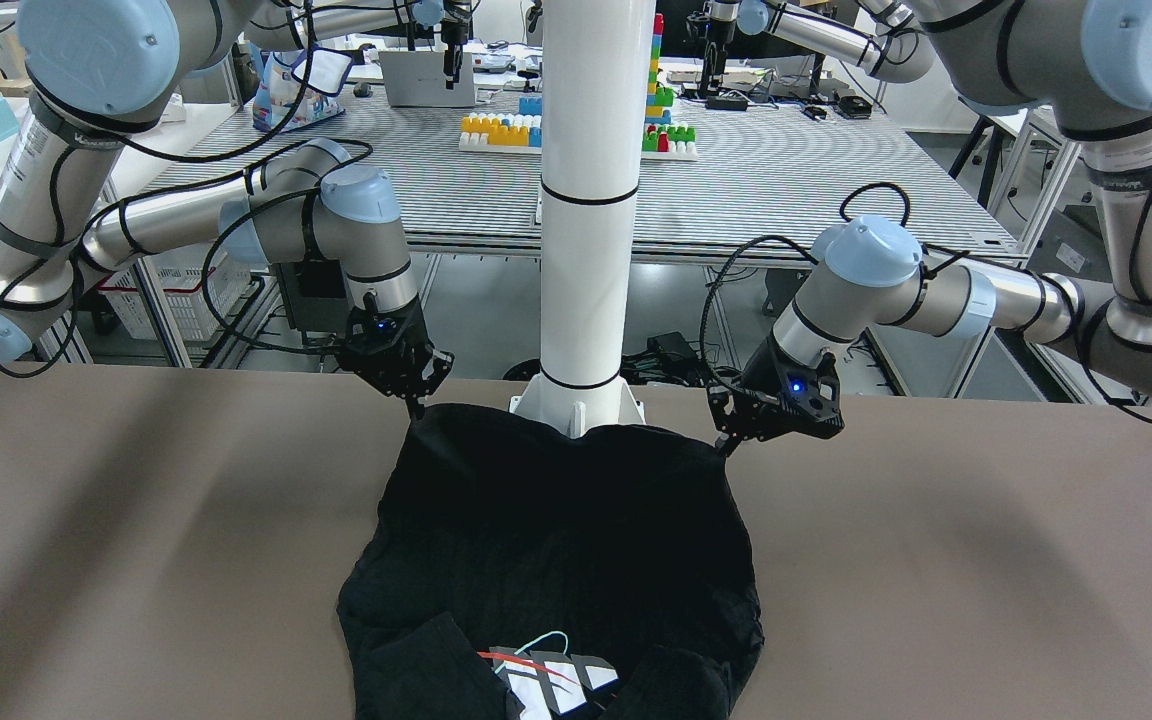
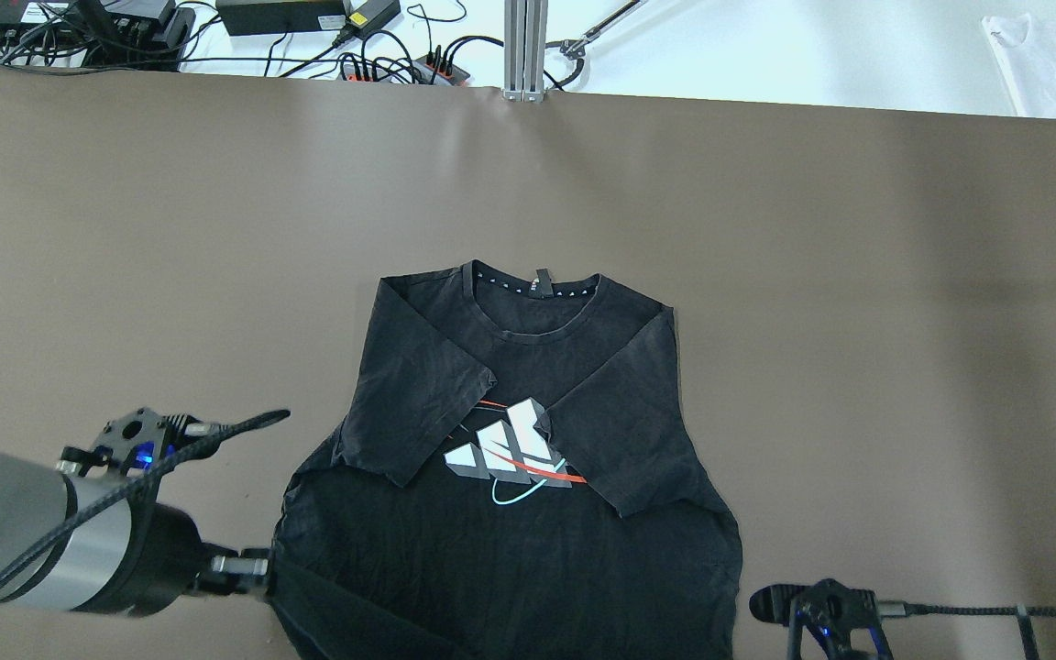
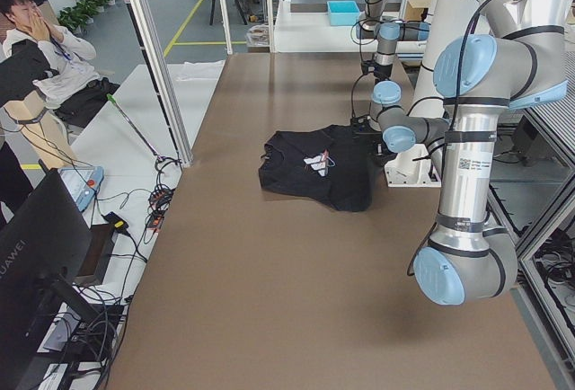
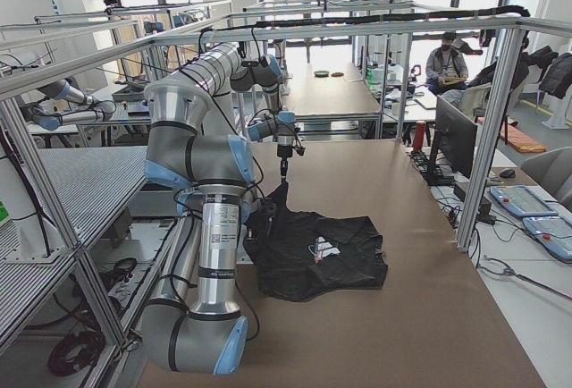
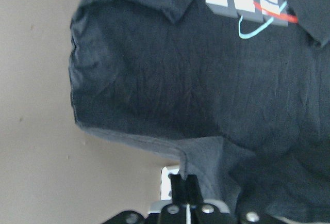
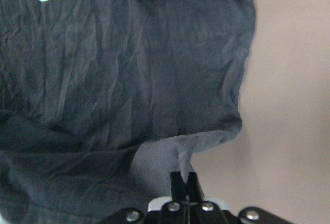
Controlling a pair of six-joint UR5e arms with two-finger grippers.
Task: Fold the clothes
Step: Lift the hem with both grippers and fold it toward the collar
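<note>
Clamped on near hem corners of shirt [image 2: 510,550]: left gripper [image 5: 184,178], right gripper [image 6: 183,176]. Lift evenly, keep hem taut, carry to far collar [image 2: 537,332].

The shirt [image 2: 510,541] lies on the bench [image 2: 125,229] in the lower middle of the overhead view, with its collar [image 2: 535,286] toward the top edge and both sleeves [image 2: 418,385] folded in over its chest. The left jaws sit at its lower-left hem corner, the right jaws at its lower-right one.
</note>
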